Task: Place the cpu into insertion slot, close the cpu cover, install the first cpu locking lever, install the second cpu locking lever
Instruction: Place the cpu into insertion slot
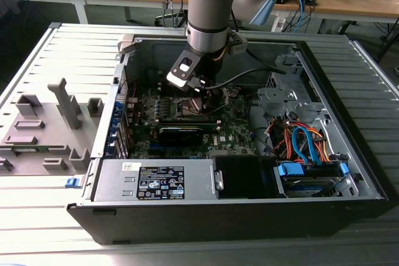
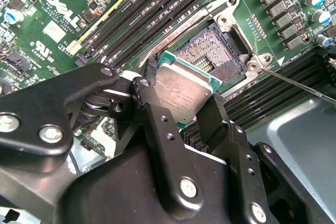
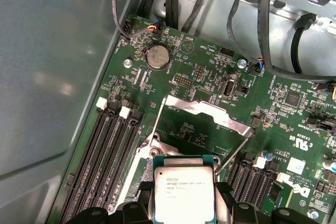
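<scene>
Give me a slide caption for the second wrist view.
Gripper, jaws shut on the cpu, poised by the open insertion slot.

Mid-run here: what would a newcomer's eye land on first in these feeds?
The silvery cpu clamped in the black gripper, close by the open insertion slot with its bare contact grid, in the second wrist view. Next, the cpu cover standing raised beyond it in the first wrist view, and the grey arm reaching down into the open computer case in the exterior view.

A grey ribbed table (image 1: pixel 37 216) carries the open computer case (image 1: pixel 218 222) and, at the exterior view's left, grey fixtures (image 1: pixel 37 132).
</scene>
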